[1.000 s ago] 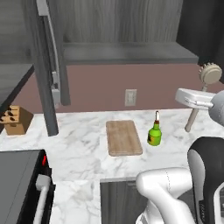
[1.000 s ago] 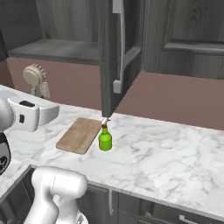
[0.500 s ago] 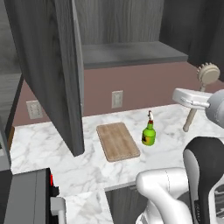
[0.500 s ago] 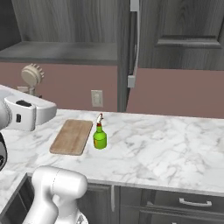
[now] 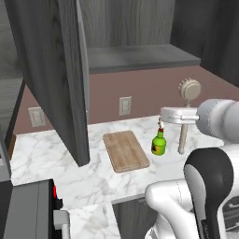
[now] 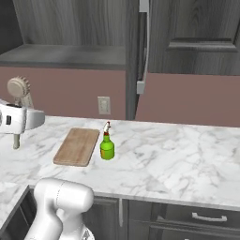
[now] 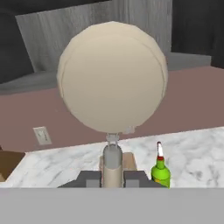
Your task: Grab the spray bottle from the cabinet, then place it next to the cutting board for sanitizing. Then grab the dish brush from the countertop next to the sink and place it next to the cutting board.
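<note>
The gripper point(image 7: 113, 178) is pinching the dish brush point(image 7: 113, 78) by its handle, round head standing above the fingers point(image 7: 89, 179), the spray bottle point(image 7: 160, 171) sitting just beside the cutting board point(image 5: 125, 150).

arm point(image 5: 186, 210): glossy white rounded shells, smooth, cylindrical links joined by bulbous elbows. one dark charcoal joint band, oval and glossy, sits just right of the big white shoulder shell. wrist link point(image 5: 219, 117) is a pale grey-white drum; the flat white hand block point(image 5: 179, 114) juts from its left side. finger tips point(image 7: 89, 178) are small, square, dark grey blocks. no cables or screws can be made out.
</note>
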